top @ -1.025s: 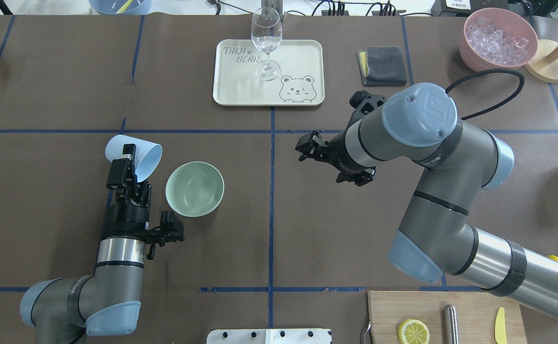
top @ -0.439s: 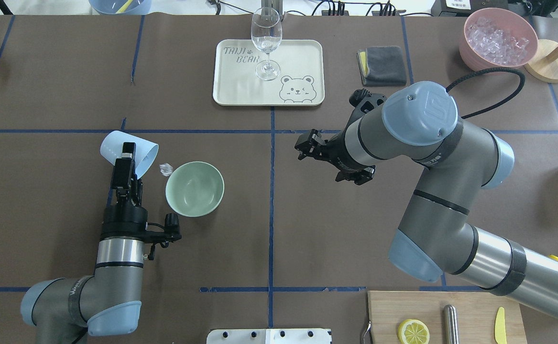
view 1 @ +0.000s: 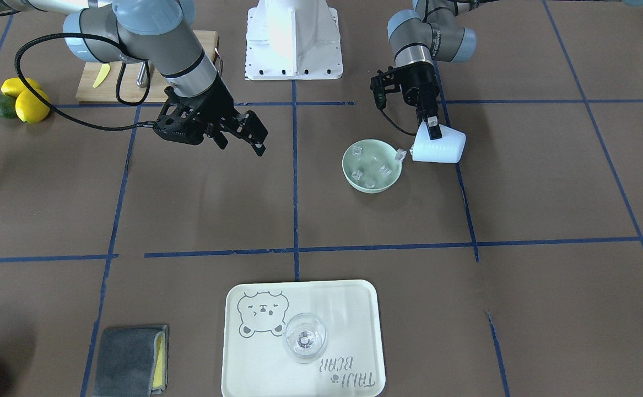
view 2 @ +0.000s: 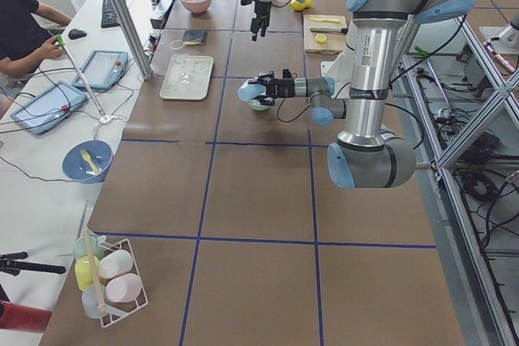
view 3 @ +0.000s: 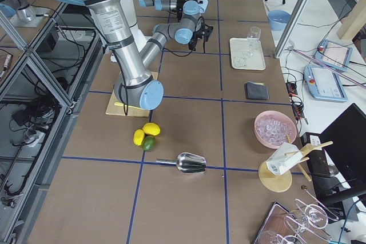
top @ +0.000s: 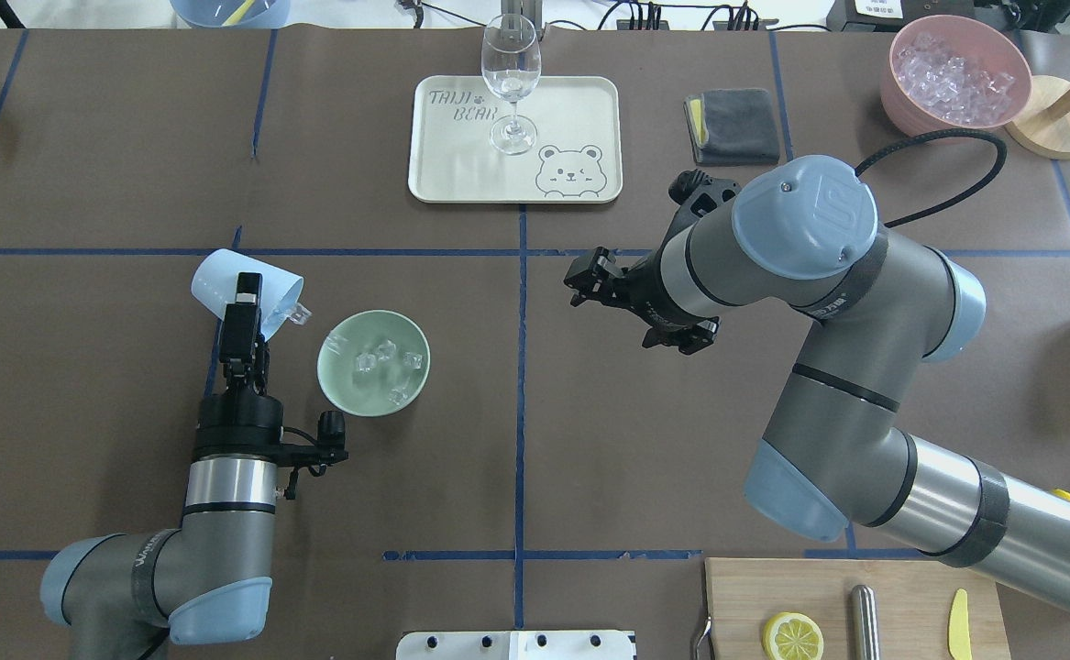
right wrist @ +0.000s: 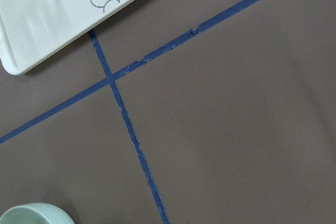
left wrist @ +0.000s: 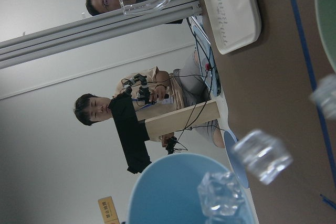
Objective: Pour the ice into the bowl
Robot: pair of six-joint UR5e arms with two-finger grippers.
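Observation:
The pale mint-green bowl (top: 351,401) (view 1: 373,145) sits left of the table's centre line, and several clear cubes of ice (top: 380,354) (view 1: 369,171) lie in it. My left gripper (top: 244,295) (view 1: 432,129) is shut on a light blue cup (top: 223,282) (view 1: 441,149). The cup lies tipped on its side, its mouth toward the bowl. One cube (top: 300,313) (view 1: 400,155) is at the cup's lip, short of the bowl's rim. The left wrist view shows cubes (left wrist: 261,154) tumbling off the cup's rim (left wrist: 157,187). My right gripper (top: 589,279) (view 1: 246,134) hovers open and empty right of the bowl.
A cream tray (top: 580,110) with a wine glass (top: 511,73) stands at the back centre, a grey cloth (top: 734,126) to its right. A pink container of ice (top: 956,73) is at the far right corner. A cutting board (top: 906,596) lies front right. People show in the left wrist view.
The bowl was empty before; several cubes have now dropped into it from the cup. The left gripper has tipped the cup further. The right arm has barely moved.

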